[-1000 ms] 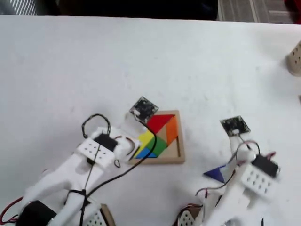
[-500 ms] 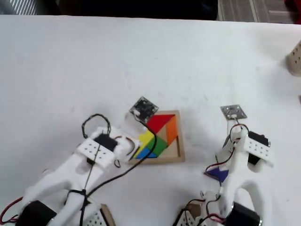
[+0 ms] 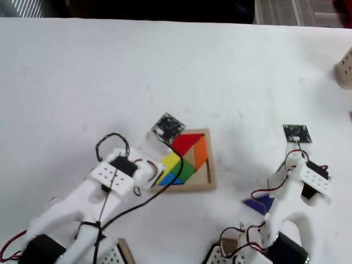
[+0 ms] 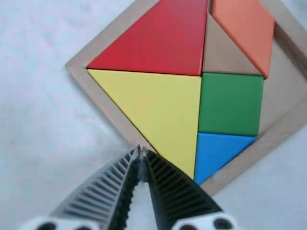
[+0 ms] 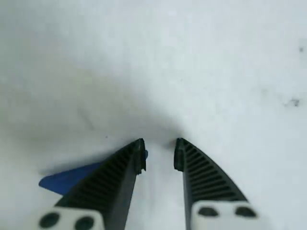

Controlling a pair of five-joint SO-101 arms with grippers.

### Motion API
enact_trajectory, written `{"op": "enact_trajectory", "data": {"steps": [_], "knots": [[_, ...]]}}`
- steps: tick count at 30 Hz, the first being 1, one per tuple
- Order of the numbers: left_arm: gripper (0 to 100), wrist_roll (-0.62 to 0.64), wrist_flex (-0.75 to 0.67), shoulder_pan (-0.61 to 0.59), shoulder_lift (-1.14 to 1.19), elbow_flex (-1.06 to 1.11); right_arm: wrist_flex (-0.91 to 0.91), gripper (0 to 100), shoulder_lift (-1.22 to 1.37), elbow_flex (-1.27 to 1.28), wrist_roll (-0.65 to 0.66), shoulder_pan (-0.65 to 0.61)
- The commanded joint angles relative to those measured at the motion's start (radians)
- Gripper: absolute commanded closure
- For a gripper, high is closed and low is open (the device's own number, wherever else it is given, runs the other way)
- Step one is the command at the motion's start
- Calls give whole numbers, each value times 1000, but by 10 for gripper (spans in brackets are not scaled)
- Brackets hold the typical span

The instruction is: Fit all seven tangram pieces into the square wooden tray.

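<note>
Six pieces seated in tray (image 3: 211, 181), mid counter toward front edge; gap bare at one corner; purple triangle (image 3: 257, 204) loose on counter right of tray. Step in hand, likely: fetching last piece. Left jaws together at tray rim beside yellow triangle (image 4: 153, 105); right jaws slightly apart, empty, purple triangle beside one jaw, not between. Next: straddle triangle, close, carry to gap.

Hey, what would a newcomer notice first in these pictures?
The coloured pieces packed into the wooden tray at the table's middle catch the eye first: red, yellow, green, blue and orange. Next comes a lone purple piece lying on the table beside the slightly open right gripper. The left gripper sits shut at the tray's corner.
</note>
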Motion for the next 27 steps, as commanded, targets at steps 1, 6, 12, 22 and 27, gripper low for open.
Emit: {"op": "enact_trajectory", "data": {"steps": [1,6,12,22,27], "knots": [[980,-9,11,-8,-30,-43,94,893,-1,-98,58,28],[980,-9,11,-8,-30,-43,300,893,-1,-222,322,-13],[980,-9,11,-8,-30,-43,464,892,2,-253,973,-65],[980,-11,11,-8,-30,-43,427,681,1,-115,1250,-101],[980,-11,9,-8,-30,-43,363,690,1,-28,1267,-148]]}}
